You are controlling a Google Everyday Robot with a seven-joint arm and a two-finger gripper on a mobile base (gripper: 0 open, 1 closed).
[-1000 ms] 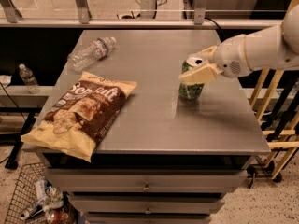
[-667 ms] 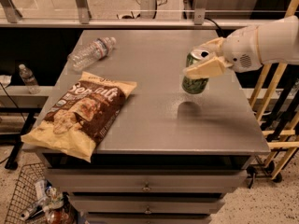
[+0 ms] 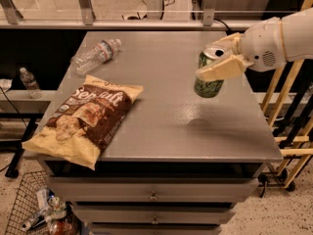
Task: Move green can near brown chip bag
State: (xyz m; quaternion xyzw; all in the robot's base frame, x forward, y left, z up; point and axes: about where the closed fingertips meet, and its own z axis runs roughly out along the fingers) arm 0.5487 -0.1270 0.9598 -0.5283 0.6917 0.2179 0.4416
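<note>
A second ago the green can [image 3: 208,87] stood on the table [image 3: 161,141] with the gripper [image 3: 211,60] round it. Now it is up in the air, and its shadow lies alone on the grey top below it.

The pale fingers [image 3: 222,68] are closed on the upper half of the can, one across the near side and one behind the rim. The can hangs close to upright, silver top uppermost and leaning a little toward one o'clock.

Taking the far edge of the table as twelve, the can hovers over the three o'clock side. The brown chip bag [image 3: 85,119] lies flat at about eight o'clock, with its lower end hanging over the front-left corner. From the gripper the bag is off toward eight or nine o'clock, well apart, with bare table between them. The bag's long axis runs from about one o'clock down to seven. Its nearest part is the upper right corner, so I'd judge the carry wants a plain sweep leftward and slightly toward the front, then a set-down just beside that edge.

By count there is one green can, one chip bag and one arm. One clear water bottle [image 3: 95,54] lies on its side at eleven o'clock, out of the likely path. A second small bottle [image 3: 29,80] stands off the table at nine.
</note>
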